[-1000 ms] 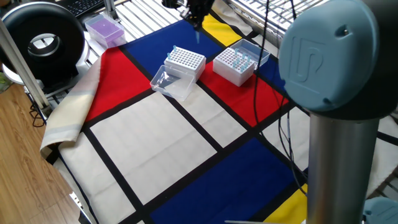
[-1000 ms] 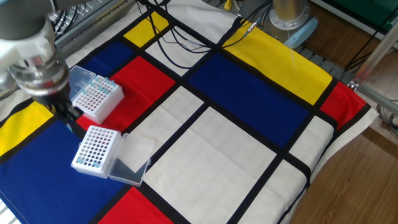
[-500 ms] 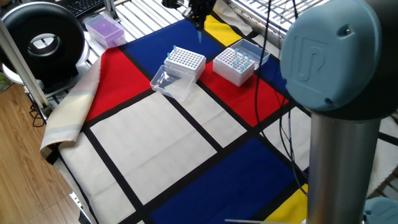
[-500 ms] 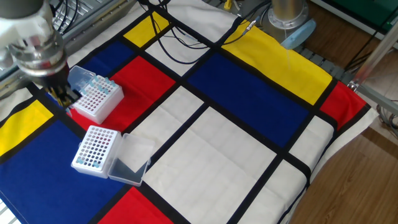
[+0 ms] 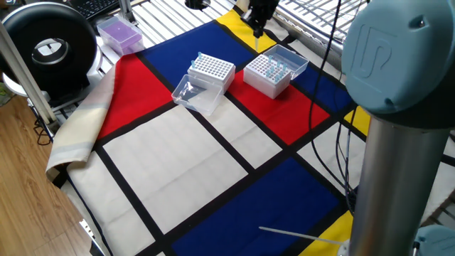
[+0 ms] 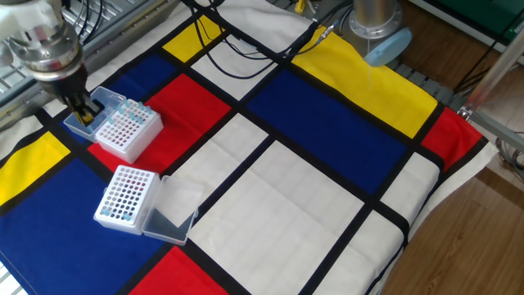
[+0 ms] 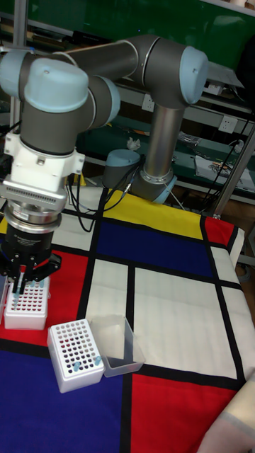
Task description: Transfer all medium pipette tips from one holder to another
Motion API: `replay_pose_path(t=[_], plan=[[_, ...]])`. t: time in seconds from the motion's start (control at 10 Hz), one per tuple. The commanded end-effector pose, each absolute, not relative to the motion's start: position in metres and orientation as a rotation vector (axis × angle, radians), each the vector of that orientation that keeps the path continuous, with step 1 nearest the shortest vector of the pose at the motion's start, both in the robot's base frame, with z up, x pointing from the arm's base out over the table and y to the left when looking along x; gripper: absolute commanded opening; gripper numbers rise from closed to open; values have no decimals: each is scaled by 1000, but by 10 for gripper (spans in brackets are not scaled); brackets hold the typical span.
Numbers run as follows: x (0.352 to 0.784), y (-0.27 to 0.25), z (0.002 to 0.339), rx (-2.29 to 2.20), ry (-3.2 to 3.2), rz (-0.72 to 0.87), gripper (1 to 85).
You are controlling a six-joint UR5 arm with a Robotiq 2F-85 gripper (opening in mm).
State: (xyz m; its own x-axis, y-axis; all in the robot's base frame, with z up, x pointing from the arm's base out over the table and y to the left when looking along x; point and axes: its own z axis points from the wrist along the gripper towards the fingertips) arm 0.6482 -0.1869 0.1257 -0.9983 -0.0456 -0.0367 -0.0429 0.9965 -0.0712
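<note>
The black two-finger gripper (image 7: pixel 21 287) on the grey UR5 arm (image 7: pixel 106 67) hangs point-down over the white perforated box with the clear hinged lid open behind it (image 6: pixel 125 131), at about ten o'clock on the colour-block cloth (image 6: pixel 327 123) in the other fixed view. Its fingers are drawn close together around a thin pale tip (image 5: pixel 257 43) that points down at the box; whether the pads truly grip it I cannot tell. Several small pale-blue translucent pipette tips (image 5: pixel 274 65) stand in the holes of this box, mostly along its far edge. The second white perforated box (image 6: pixel 124 197) sits just beside it at six o'clock on the blue panel, its clear lid (image 6: pixel 168 214) folded flat at three o'clock; a few bluish tips (image 7: pixel 79 363) show in its near rows. A purple-lidded box (image 5: pixel 119 32) rests off the cloth, beside a round black device (image 5: pixel 48 47)
</note>
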Motion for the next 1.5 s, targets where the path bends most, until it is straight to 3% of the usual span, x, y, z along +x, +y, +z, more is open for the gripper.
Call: replay_pose_path(t=[0.0, 0.8, 1.4], plan=[[639, -199, 119, -48, 3108, -76, 13], [628, -194, 114, 13, 3131, -15, 13], [642, -188, 106, -6, 3076, 27, 13]])
